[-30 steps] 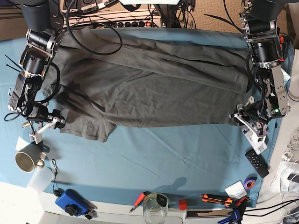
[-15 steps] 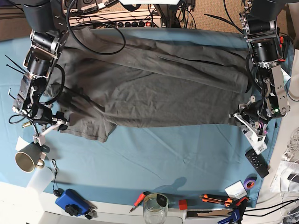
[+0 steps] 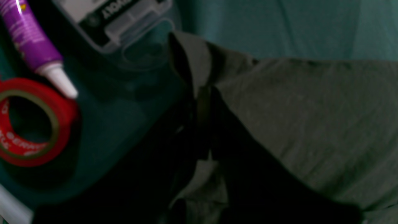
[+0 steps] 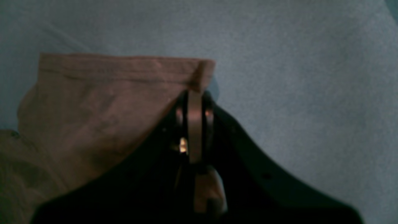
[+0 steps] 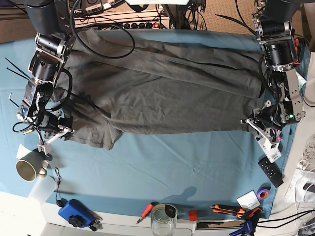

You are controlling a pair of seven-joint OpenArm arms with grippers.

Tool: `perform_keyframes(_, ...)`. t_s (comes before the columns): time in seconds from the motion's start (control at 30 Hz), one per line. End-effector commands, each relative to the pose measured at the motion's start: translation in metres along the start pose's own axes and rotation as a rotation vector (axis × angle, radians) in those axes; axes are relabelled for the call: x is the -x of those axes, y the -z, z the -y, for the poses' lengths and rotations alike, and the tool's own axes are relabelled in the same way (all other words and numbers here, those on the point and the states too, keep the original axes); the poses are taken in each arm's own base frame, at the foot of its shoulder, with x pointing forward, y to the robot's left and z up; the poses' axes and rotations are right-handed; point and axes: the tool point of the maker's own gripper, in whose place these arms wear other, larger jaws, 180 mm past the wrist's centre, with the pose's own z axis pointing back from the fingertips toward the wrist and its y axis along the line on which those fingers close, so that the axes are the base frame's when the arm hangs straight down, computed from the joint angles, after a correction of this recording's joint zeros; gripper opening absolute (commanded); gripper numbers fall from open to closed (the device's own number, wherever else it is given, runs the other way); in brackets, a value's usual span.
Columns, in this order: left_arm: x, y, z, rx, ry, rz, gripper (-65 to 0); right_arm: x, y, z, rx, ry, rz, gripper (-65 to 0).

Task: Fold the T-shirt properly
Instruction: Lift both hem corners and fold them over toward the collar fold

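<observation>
Both grippers, left and right, had closed since earlier, fingers pinching the near corners of the shirt lying spread on the surface, ready to fold.

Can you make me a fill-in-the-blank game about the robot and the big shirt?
1. Both grippers are pinching the ____, which lies spread out.
2. The tablecloth under it is light ____.
3. In the left wrist view, the tape roll beside the left gripper is ____.
4. The mug sits on the same side of the base view as the ____ gripper.

Missing words: T-shirt; blue; red; right
</observation>
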Motion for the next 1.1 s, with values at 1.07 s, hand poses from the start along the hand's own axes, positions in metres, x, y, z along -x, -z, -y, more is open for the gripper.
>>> perform_keyframes(1.07,-0.056,-0.039,0.007,0.093,0.092,0.033,-65.0,-0.067,-0.099,-0.013,-0.139,-0.192,0.148,-65.0)
